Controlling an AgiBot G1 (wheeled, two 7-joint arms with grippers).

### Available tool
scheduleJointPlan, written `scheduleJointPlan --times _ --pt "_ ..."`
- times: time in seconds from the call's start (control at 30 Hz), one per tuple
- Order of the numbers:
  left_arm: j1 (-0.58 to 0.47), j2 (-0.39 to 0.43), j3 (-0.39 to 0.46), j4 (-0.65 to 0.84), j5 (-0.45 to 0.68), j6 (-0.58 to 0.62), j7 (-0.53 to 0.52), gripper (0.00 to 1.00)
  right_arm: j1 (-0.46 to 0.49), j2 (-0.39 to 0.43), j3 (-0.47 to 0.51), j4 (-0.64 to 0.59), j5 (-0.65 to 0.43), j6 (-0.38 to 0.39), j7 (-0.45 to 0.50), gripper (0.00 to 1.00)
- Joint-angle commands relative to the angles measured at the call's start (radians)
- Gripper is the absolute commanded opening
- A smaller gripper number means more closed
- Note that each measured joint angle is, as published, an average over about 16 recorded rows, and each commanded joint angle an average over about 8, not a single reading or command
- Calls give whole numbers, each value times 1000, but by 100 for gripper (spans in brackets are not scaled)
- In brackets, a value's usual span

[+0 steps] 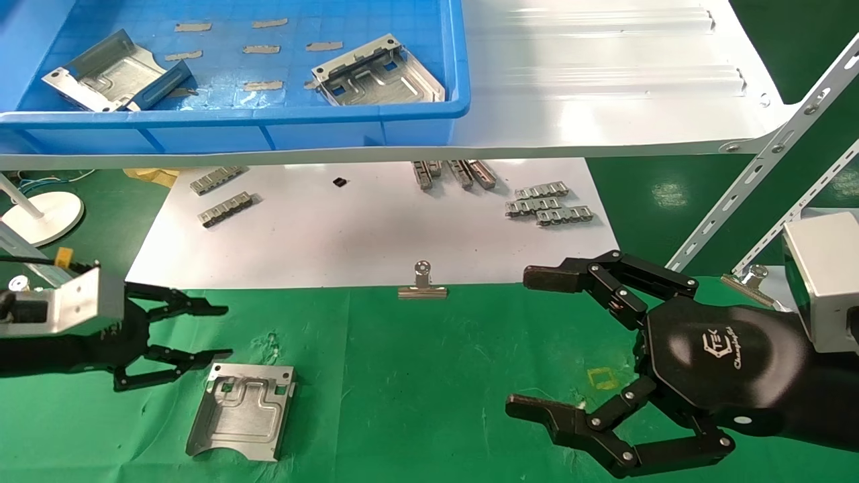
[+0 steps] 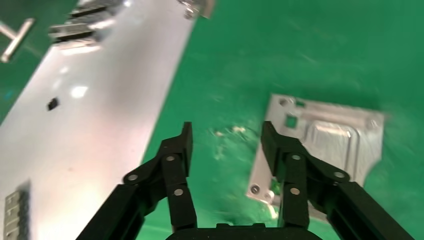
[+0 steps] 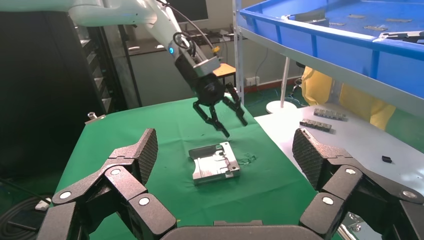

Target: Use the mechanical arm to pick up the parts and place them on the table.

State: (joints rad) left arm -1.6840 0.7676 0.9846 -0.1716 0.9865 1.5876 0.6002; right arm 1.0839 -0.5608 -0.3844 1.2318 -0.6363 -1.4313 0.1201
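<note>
Green table (image 1: pixel 416 376), near edge: right gripper (image 1: pixel 537 342) over right side, fingers spread wide, empty; left gripper (image 1: pixel 218 332) at left edge, fingers apart, empty. One part (image 1: pixel 241 412) flat near left front corner, just beside left gripper

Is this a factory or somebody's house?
Probably a factory or workshop bench, not a house. Stamped metal parts sit in a blue bin on a white shelf, another part lies on the green table, and small link strips are lined up nearby.
</note>
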Motion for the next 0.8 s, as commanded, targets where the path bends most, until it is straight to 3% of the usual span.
scheduleJointPlan --times 0.03,0.23,0.53,0.8 --pt "5 -6 -12 13 -28 3 -29 100 0 0 0 0 0 0 0 100" --pt "49 -18 -37 21 -101 4 -103 100 0 0 0 0 0 0 0 100" --pt "53 -20 -43 9 -101 3 -101 100 0 0 0 0 0 0 0 100" --pt "108 -33 -108 -102 -116 -7 -169 100 0 0 0 0 0 0 0 100"
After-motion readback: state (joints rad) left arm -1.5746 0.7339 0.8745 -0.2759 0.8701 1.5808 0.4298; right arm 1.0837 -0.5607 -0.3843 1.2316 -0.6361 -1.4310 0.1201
